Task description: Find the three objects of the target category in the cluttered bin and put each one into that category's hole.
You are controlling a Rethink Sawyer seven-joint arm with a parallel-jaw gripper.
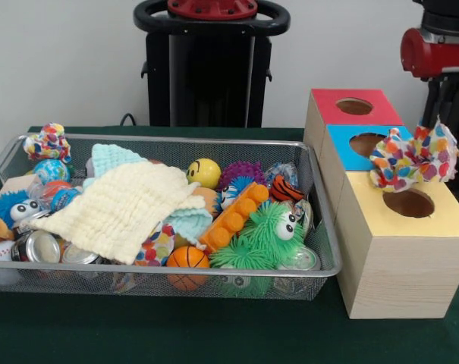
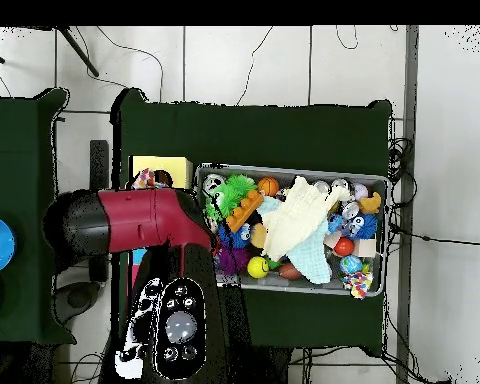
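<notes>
Closest to the camera was the dark green cloth-covered desk (image 1: pixel 176 334), and sitting on it the long silver wire mesh basket (image 1: pixel 161 271) crammed with toys, plus a row of three pale wooden cube boxes off to one side in the front view. Nearest of those was the yellow-topped wooden box (image 1: pixel 400 262) with its round dark hole (image 1: pixel 409 203), then a blue-topped box (image 1: pixel 362 146) and a red-topped box (image 1: pixel 353 107) behind it.

Progress-wise: one white spotty cloth piece (image 1: pixel 413 159) hung just above the yellow box, right by the hole, so I'd guess it was about to go in but wasn't in yet. The fingers were still clenched on it, the gripper was in sight in the front view. Overhead, the red and black robot arm (image 2: pixel 149 222) reached over the boxes. A second spotty cloth piece (image 1: pixel 48 142) sat in the far corner of the basket. Another spotty bit (image 1: pixel 155 249) peeked out from under the big pale yellow waffle cloth (image 1: pixel 115 208), might have been the third, not sure. So probably two left to dig out.

Room was plain: white wall behind, pale tiled floor (image 2: pixel 264 62) with cables trailing around
</notes>
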